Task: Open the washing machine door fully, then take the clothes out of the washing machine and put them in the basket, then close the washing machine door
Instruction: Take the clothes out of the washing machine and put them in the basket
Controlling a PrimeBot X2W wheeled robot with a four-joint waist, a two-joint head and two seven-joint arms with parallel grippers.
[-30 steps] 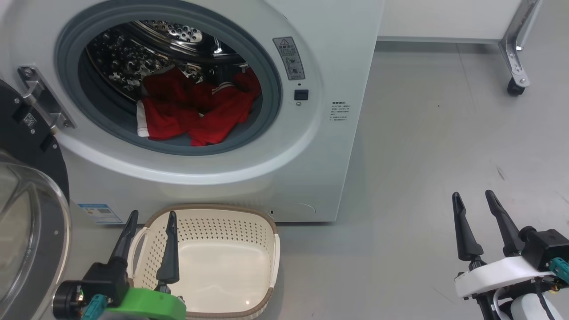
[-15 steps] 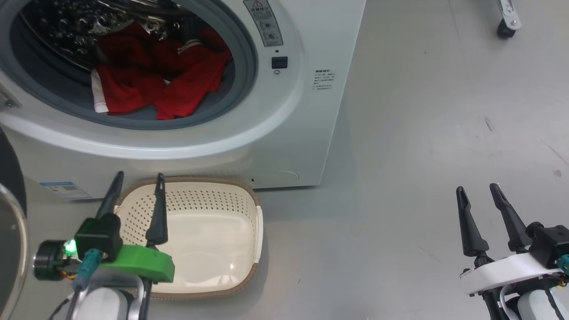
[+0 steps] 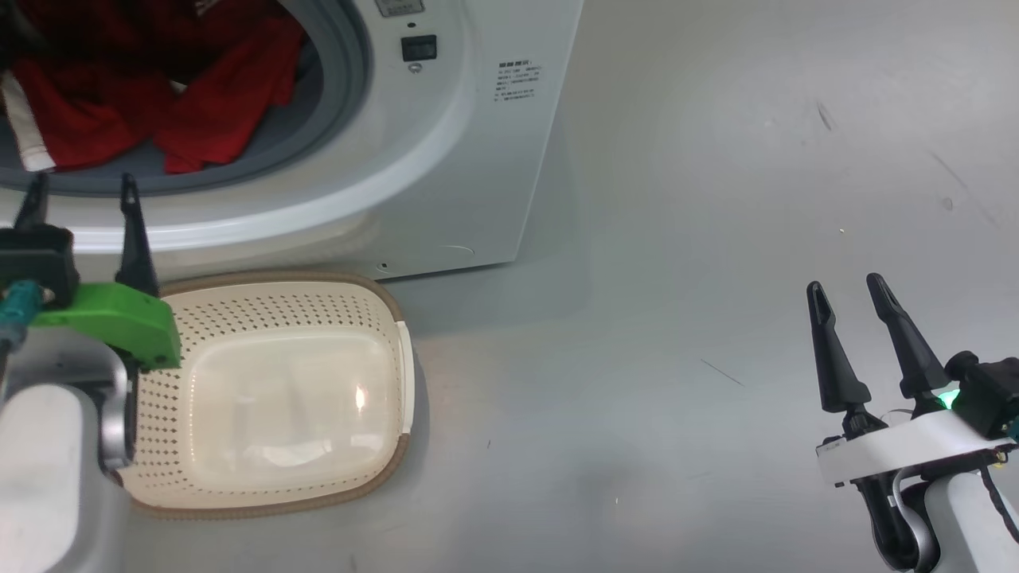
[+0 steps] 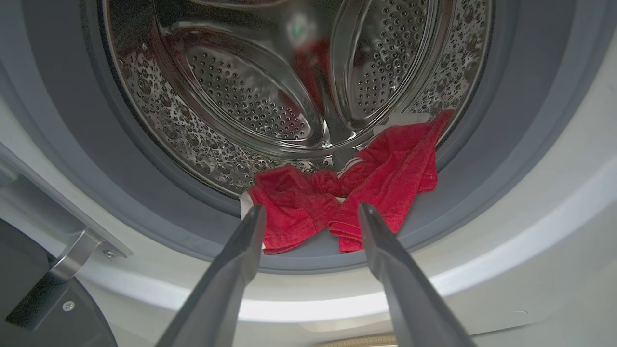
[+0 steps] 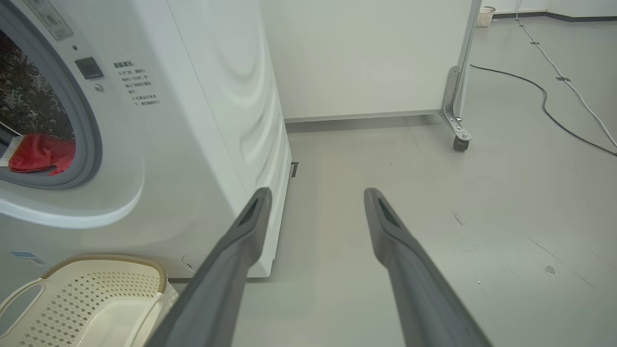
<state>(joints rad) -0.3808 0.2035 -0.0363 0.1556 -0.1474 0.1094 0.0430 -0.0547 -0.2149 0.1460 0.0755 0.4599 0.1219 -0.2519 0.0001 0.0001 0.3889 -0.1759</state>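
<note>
Clothes (image 4: 381,178) lie in a crumpled red heap at the bottom front of the steel drum (image 4: 231,96), their near edge spilling onto the grey rubber seal (image 4: 144,207) of the washing machine (image 3: 478,159). My left gripper (image 4: 311,208) points straight at that heap from just outside the opening, its two fingers spread wide with nothing between them. My right gripper (image 3: 843,283) hangs well apart over bare floor (image 3: 677,318), likewise spread and empty. The basket (image 3: 382,298) sits against the machine's foot, below the opening, with nothing in it. A black piece of the washing machine door (image 4: 91,332) shows by its hinge, clear of the opening; whether it is as far back as it goes I cannot tell.

As I judge it, the step in hand is the first reach for the clothes. To do it well I should go in over the lip without scraping the seal. I keep the fingers wide until they straddle a thick fold rather than a thin edge, then close firmly. The cloth looks limp and tangled, so one piece may drag another. Lifting slowly and clear of the seal should keep anything from snagging or dropping short of the basket.
</note>
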